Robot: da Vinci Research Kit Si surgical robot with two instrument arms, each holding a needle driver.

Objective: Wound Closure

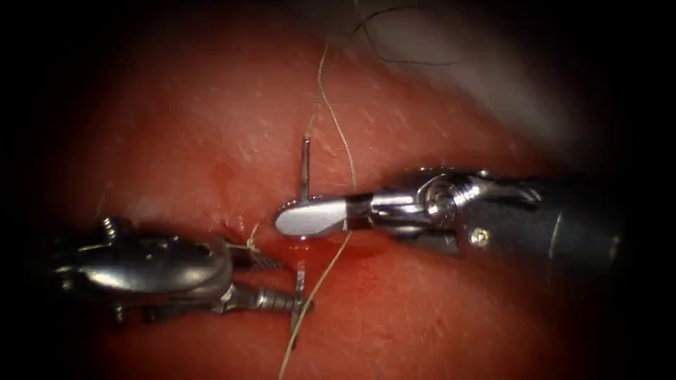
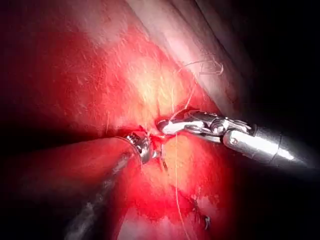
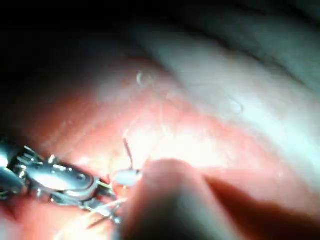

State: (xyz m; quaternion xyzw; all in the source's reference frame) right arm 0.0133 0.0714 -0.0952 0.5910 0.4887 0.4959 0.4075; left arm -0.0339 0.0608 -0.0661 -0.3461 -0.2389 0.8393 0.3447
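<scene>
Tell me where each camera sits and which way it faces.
Endoscope: above and in front, looking down at the tissue; right tool enters from picture right, jaws shut on the needle; left tool, jaws open, holds nothing.
Left wrist: rides the left arm, looks along its shaft at its own tool, facing the right tool.
Right wrist: rides the right arm, looks along its shaft, facing the left tool.
Shared: both tools, thread; needle's depth in tissue unclear.

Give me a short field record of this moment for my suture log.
right tool: jaws shut on the needle, about mid-curve
left tool: jaws open, holding nothing, lower jaw tip beside the needle
needle in tissue: cannot tell
thread: runs top to bottom, passing behind the right tool
</scene>
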